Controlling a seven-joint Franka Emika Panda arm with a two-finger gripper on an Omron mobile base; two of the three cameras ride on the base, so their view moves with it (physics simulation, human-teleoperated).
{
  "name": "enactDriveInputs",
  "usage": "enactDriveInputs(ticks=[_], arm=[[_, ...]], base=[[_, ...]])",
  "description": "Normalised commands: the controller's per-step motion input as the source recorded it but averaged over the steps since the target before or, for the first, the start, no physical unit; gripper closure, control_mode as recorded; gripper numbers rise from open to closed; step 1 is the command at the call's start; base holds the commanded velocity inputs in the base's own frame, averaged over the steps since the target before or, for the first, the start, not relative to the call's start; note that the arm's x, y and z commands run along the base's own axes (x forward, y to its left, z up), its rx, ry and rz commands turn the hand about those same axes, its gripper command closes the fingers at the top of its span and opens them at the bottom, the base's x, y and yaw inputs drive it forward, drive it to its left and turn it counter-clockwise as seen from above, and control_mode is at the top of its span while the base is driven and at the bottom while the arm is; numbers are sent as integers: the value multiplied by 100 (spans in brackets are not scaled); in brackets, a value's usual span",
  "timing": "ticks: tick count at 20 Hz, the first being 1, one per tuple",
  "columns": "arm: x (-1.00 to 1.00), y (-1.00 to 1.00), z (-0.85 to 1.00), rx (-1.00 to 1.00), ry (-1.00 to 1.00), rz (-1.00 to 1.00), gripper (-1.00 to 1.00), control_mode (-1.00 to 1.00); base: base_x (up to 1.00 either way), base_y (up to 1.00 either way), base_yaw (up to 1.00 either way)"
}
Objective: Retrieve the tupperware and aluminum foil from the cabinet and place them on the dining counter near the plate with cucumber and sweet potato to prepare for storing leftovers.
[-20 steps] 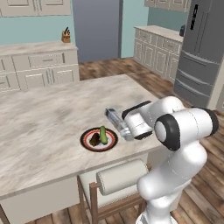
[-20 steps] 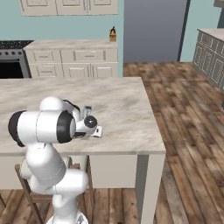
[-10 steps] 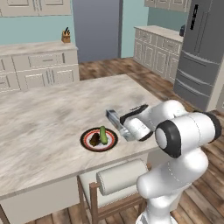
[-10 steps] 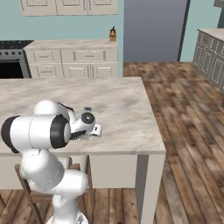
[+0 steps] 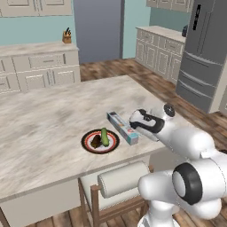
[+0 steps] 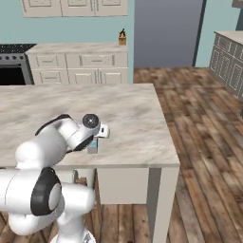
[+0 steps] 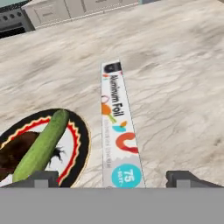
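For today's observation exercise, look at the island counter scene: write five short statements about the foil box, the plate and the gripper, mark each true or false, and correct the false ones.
1. The foil box lies flat on the counter. True.
2. The foil box rests on the plate. False: it lies beside the plate, on the counter.
3. The cucumber is on the plate. True.
4. The gripper is shut on the foil box. False: its fingers stand wide apart, on either side of the box's near end, not touching it.
5. A sweet potato sits by the cucumber on the plate. True.
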Motion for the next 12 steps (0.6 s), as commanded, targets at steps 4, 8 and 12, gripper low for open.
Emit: enactDriveInputs(ticks=[4, 8, 12], arm=[[-36, -8, 100, 0, -9, -4, -100, -100], [-47, -16, 100, 0, 0, -8, -100, -100], [-93, -34, 100, -5, 9, -9, -100, -100]], base=[[0, 0, 0], [0, 0, 0], [0, 0, 0]])
